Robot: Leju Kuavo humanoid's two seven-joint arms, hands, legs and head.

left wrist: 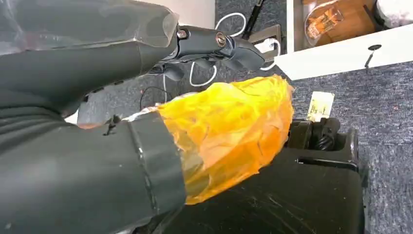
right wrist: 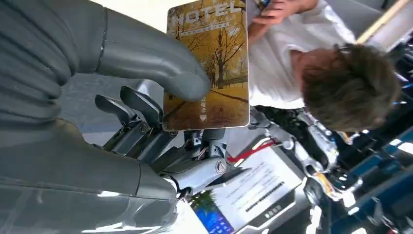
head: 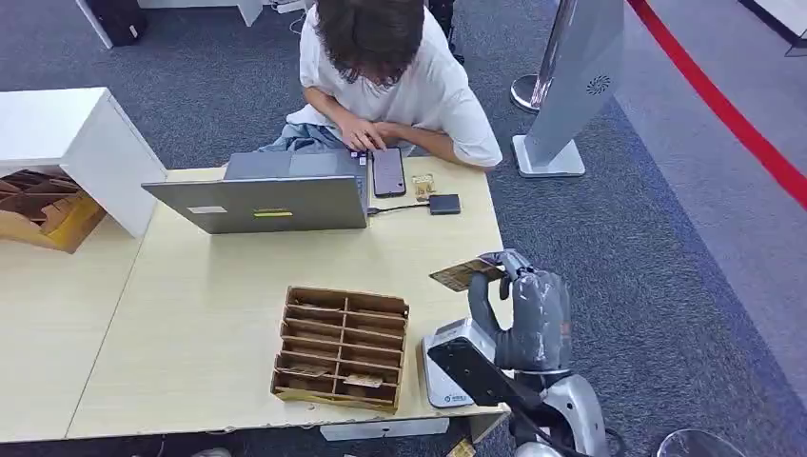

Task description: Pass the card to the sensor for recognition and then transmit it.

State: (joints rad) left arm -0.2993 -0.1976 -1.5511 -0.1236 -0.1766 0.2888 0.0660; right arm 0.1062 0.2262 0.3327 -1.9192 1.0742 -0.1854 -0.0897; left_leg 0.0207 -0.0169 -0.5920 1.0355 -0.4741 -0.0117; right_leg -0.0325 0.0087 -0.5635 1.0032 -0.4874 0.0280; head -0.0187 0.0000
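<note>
Right hand (head: 529, 307) pinching a card (head: 463, 274) between thumb (right wrist: 151, 53) and fingers, holding it raised well clear of the sensor (head: 447, 367) at the table (head: 190, 314) edge, person (head: 390, 71) sitting well beyond, left hand (left wrist: 146, 53) open

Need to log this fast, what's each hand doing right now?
Left hand: open.
Right hand: holding the card between thumb and fingers.
</note>
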